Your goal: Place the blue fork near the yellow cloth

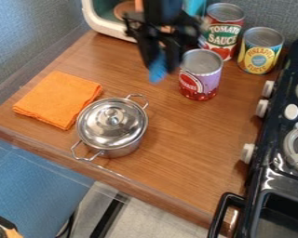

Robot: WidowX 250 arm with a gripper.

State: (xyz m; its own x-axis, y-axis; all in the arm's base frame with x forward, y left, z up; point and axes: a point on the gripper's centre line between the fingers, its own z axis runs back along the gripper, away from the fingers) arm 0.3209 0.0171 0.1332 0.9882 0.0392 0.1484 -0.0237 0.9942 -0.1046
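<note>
The black gripper (164, 64) hangs at the top centre, above the counter and to the left of the purple-labelled can. It is shut on a blurred blue thing, the blue fork (157, 73), whose lower end sticks down from between the fingers. The rest of the fork is hidden by the gripper. On the left side of the counter a folded cloth (59, 99) lies flat; it looks orange. The fork is held up and to the right of this cloth, well apart from it.
A lidded metal pot (112, 122) stands just right of the cloth. Near the gripper are a purple-labelled can (200, 76), a tomato sauce can (223, 30) and a yellow-labelled can (260, 51). A white-rimmed container (97, 21) is behind; the black stove (274, 160) borders the right.
</note>
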